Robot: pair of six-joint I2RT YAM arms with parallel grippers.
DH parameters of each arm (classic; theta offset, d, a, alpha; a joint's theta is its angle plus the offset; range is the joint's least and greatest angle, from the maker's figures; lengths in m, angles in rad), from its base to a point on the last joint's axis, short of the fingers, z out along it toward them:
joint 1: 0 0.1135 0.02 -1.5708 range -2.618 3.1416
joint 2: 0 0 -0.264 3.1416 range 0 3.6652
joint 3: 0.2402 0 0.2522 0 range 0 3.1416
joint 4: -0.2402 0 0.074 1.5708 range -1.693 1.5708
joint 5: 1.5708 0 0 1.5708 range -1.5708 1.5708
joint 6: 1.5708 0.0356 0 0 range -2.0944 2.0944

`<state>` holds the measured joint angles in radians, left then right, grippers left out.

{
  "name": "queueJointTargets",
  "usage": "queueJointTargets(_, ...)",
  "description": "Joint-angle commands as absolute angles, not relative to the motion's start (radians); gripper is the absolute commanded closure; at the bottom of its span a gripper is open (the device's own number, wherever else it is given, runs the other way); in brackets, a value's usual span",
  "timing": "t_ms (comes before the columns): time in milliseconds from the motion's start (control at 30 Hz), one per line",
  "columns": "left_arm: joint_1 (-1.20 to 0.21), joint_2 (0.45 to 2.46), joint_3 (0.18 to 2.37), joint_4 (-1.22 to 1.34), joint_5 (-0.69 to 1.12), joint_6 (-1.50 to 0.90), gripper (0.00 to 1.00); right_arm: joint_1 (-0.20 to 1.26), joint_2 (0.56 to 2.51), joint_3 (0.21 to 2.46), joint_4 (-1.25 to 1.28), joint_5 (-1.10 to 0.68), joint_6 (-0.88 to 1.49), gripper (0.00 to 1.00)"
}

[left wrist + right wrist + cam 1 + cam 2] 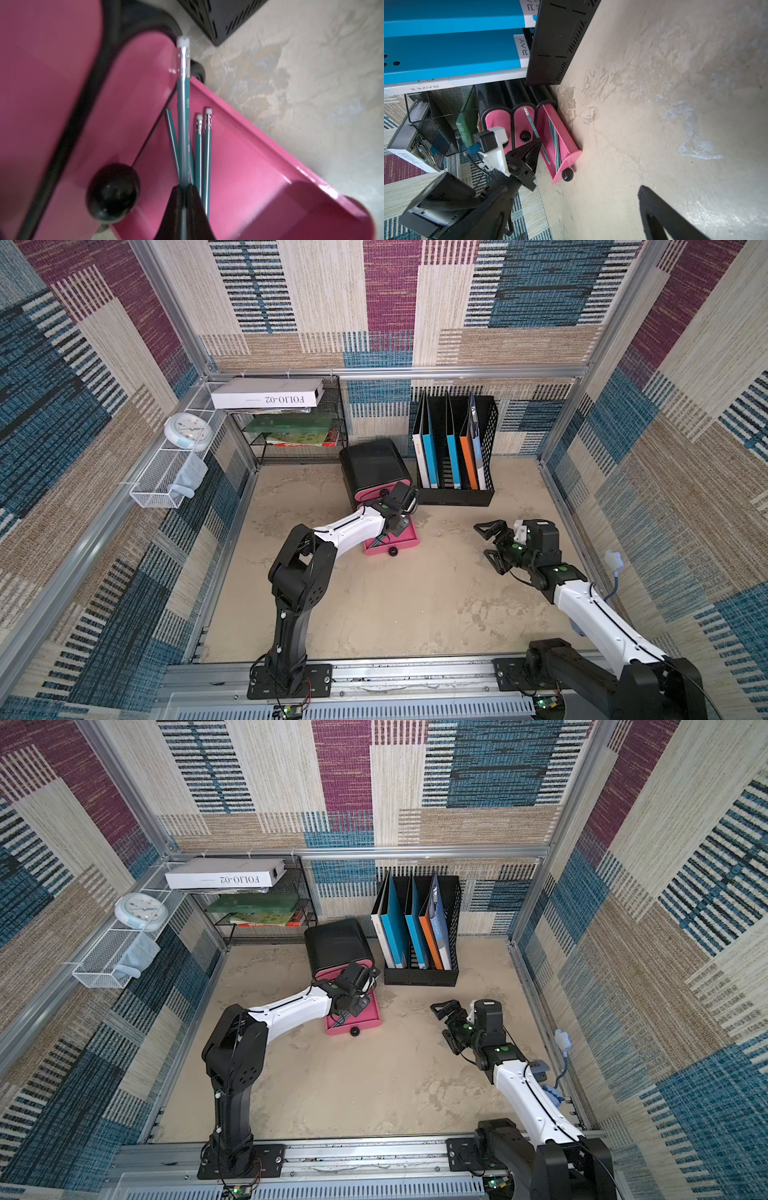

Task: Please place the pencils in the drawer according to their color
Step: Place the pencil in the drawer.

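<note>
White box: (266, 393) is lying on a wire shelf (299, 435) behind and left of the drawer chest; its side is reading "FOLIO-02", upside down in both top views.
Drawer chest: (372, 464) is standing on the counter (374, 614), its upper two pink drawers sitting shut and the bottom drawer (249, 133) sticking out open.
Teal pencils: (204, 145) at least three are lying in the bottom drawer, two with eraser ends toward the chest.
Left pincer: (185, 188) is hanging over the bottom drawer, clamping tight on the held pencil.
Held pencil: (184, 99) teal, is slanting with its eraser end before the chest's middle drawer; its print is too blurred to read.
File holder: (486, 439) is standing just right of the chest, holding blue and orange binders (452, 60) with spines reading "RAY".
Right pincer: (484, 543) is hovering well right of the chest, jaws spread wide, gripping nothing.
</note>
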<state>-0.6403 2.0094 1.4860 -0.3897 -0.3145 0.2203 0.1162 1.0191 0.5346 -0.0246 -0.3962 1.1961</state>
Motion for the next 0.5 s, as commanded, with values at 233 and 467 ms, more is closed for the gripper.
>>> queueJointTargets(233, -0.633, 1.96, 1.391, -0.403, -0.327, 0.18, 1.0, 0.119, 1.017, 0.535, 0.018, -0.4, 1.212, 0.01)
queueJointTargets(467, -0.634, 1.965, 1.41, -0.457, -0.321, 0.157, 0.66, 0.121, 1.011, 0.534, 0.015, -0.419, 1.207, 0.01)
